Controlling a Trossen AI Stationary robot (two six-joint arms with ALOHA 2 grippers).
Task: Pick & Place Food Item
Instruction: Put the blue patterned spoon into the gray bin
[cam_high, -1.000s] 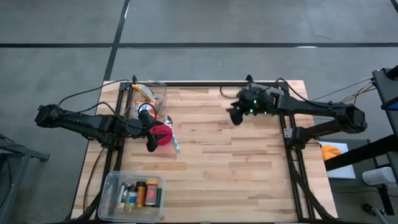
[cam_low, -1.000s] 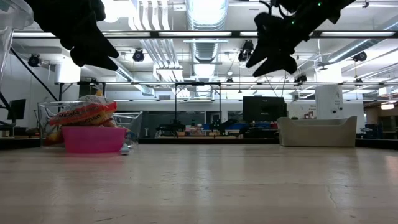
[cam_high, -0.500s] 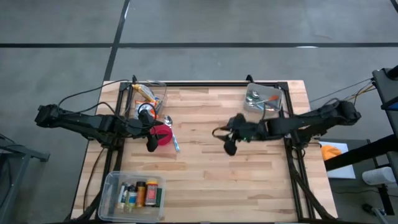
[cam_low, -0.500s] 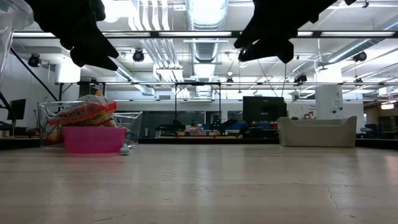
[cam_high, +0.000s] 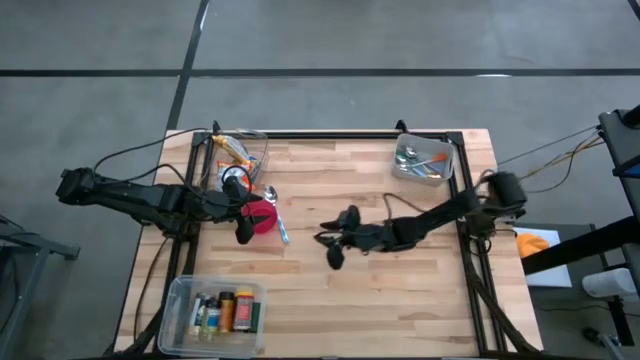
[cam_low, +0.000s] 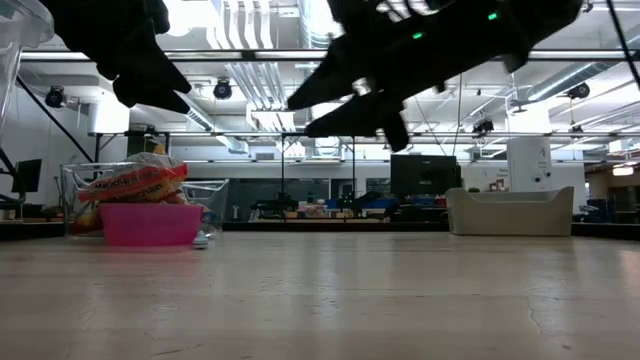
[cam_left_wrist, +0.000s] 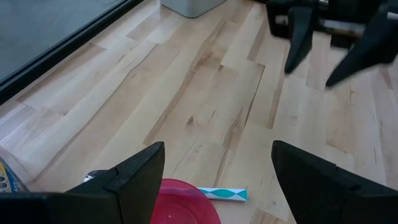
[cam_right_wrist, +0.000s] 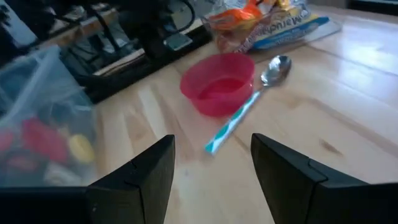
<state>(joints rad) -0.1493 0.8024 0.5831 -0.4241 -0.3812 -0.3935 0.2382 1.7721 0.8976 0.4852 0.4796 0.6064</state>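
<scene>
Left gripper (cam_high: 243, 232) is hovering open and empty over the bowl (cam_high: 262, 216); snack bag (cam_high: 236, 150) is lying toward the table's far-left corner. Right gripper (cam_high: 335, 255), open and empty, is moving toward the bowl.

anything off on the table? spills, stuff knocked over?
Nothing stands out. The pink bowl sits upright and looks empty, with the spoon lying flat on the wood beside it. Snack packets sit in the clear bin, and no spill shows on the table.

Bright ceiling strip lights (cam_low: 330, 20) glare, silhouetting both arms; the right wrist view is softly blurred.
</scene>
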